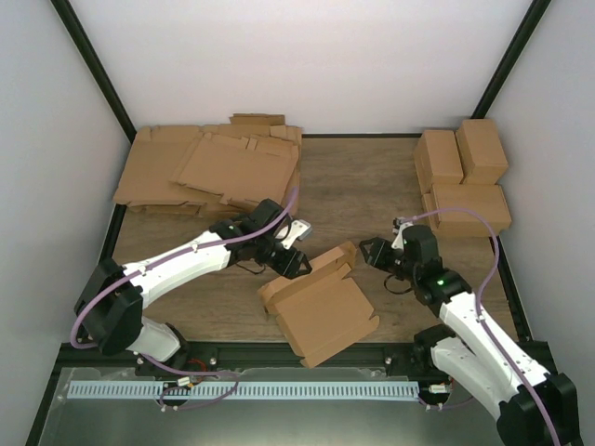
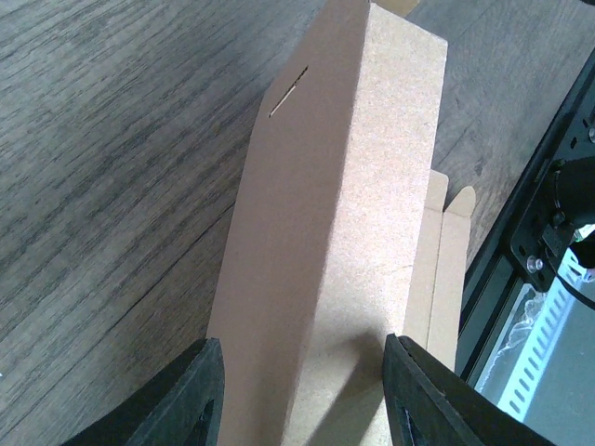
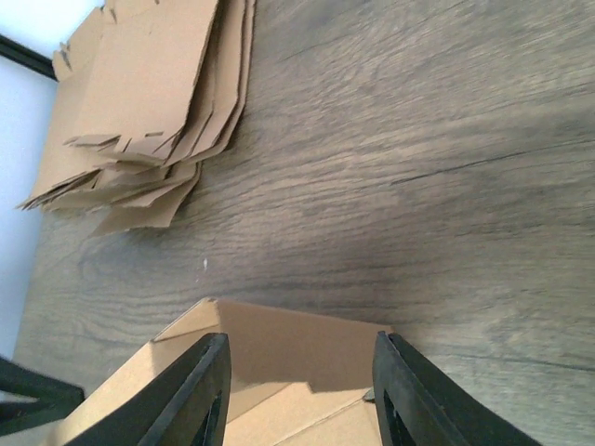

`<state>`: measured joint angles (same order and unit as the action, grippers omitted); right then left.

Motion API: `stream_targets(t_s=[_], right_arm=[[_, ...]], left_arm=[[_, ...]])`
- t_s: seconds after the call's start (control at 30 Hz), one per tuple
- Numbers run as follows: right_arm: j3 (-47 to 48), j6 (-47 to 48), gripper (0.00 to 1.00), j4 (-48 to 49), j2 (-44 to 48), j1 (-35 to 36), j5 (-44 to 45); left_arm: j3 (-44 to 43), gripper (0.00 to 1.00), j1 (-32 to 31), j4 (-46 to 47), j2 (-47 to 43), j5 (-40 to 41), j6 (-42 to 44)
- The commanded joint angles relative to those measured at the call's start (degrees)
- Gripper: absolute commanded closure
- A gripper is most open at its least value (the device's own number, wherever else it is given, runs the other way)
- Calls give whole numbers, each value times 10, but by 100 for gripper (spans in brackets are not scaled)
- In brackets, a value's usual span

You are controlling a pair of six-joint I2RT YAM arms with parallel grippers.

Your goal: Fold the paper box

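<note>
The paper box point(image 1: 321, 307) is a brown cardboard box, partly folded, lying open near the front middle of the table with a flap raised at its far end. My left gripper point(image 1: 294, 257) is open at the middle of the box's raised flap. In the left wrist view the fingers point(image 2: 302, 395) stand apart over a long upright side panel of the box point(image 2: 344, 214). My right gripper point(image 1: 373, 253) is open just right of the raised flap. In the right wrist view it point(image 3: 299, 395) is open over the box's end wall point(image 3: 279, 348), not gripping it.
A stack of flat notched cardboard sheets point(image 1: 212, 167) lies at the back left, also in the right wrist view point(image 3: 158, 93). Several folded boxes point(image 1: 462, 177) stand at the back right. The black frame rail point(image 1: 279, 353) runs along the table's front edge.
</note>
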<state>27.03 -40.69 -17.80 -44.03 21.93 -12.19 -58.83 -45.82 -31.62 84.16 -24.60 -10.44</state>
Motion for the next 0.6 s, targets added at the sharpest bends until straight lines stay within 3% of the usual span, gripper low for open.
stream_targets(t_s=[0.0,0.23,0.57], right_arm=[[24,29,56,7,-11,-47,-12],[14,31,55,78,-72,-175,-158],[-12,41,51,205,-207,-182,-300]], left_arm=[[-4,51,-8,-9,10,21,-3],[-1,51,-14,-5,14,26,-7],[-2,51,-18,-2,19,30,-11]])
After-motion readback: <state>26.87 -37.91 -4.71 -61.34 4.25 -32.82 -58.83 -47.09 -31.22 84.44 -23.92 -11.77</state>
